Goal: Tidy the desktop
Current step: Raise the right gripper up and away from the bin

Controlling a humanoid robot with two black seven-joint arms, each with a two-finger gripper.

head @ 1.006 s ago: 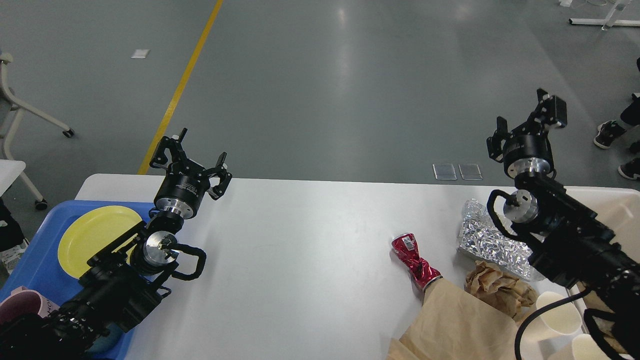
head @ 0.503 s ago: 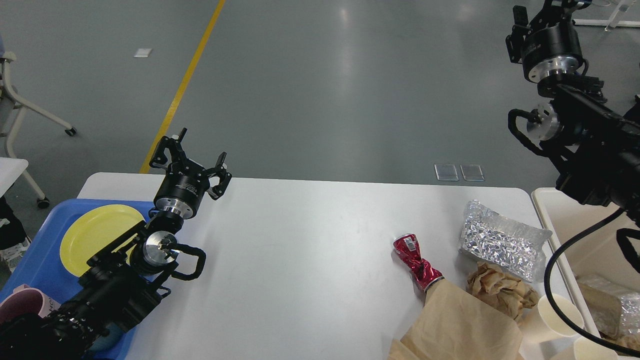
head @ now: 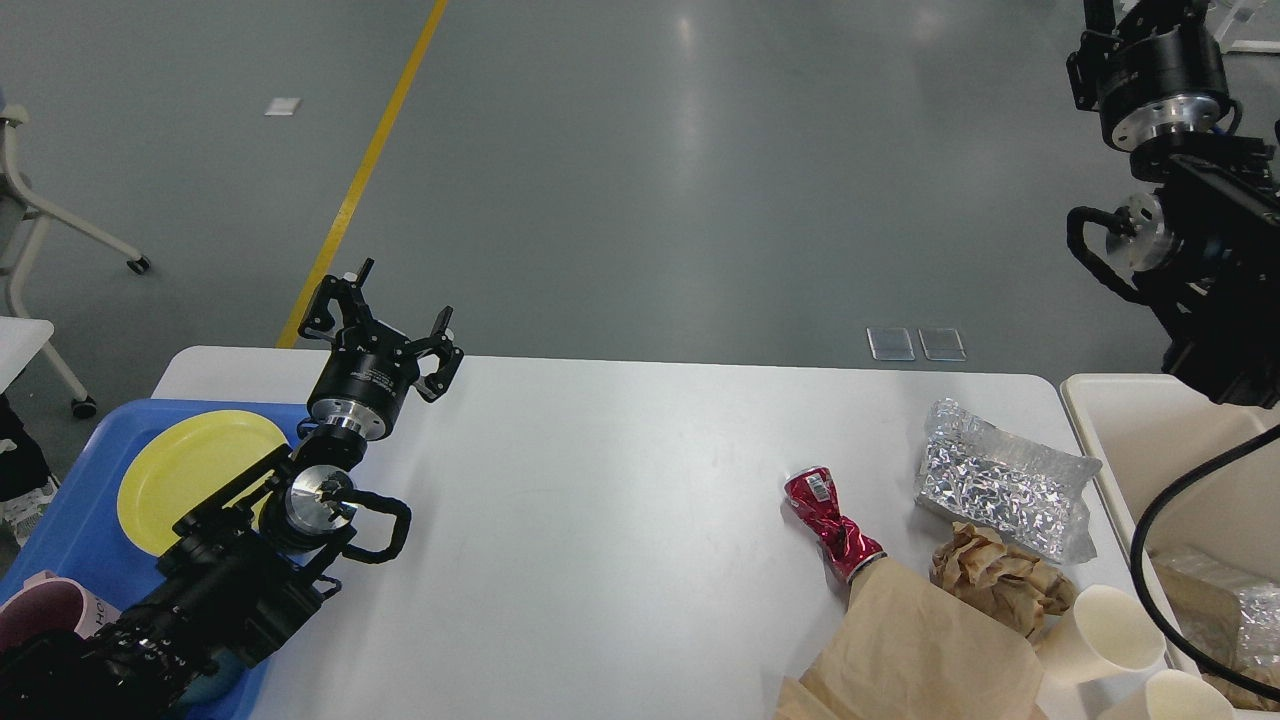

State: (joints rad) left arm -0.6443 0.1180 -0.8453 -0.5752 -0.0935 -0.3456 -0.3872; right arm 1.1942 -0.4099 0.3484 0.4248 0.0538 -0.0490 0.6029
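Note:
The white desktop (head: 620,500) fills the lower part of the head view. At its right end lie a crushed red can (head: 832,522), a silver foil bag (head: 1005,485), a crumpled brown paper ball (head: 1000,578), a flat brown paper bag (head: 920,650) and two paper cups (head: 1100,625). My left gripper (head: 390,310) is open and empty, above the desktop's far left corner. My right gripper (head: 1150,50) is raised high at the top right, far above these things; its fingers are cut off by the frame edge.
A blue tray (head: 70,540) at the left holds a yellow plate (head: 190,475) and a pink cup (head: 40,610). A cream-white bin (head: 1110,420) with some foil and paper inside stands right of the desktop. Chair legs stand on the floor at the far left.
My right arm has swung up and to the right, away from the foil bag, uncovering it and the bin. The left arm has not moved.

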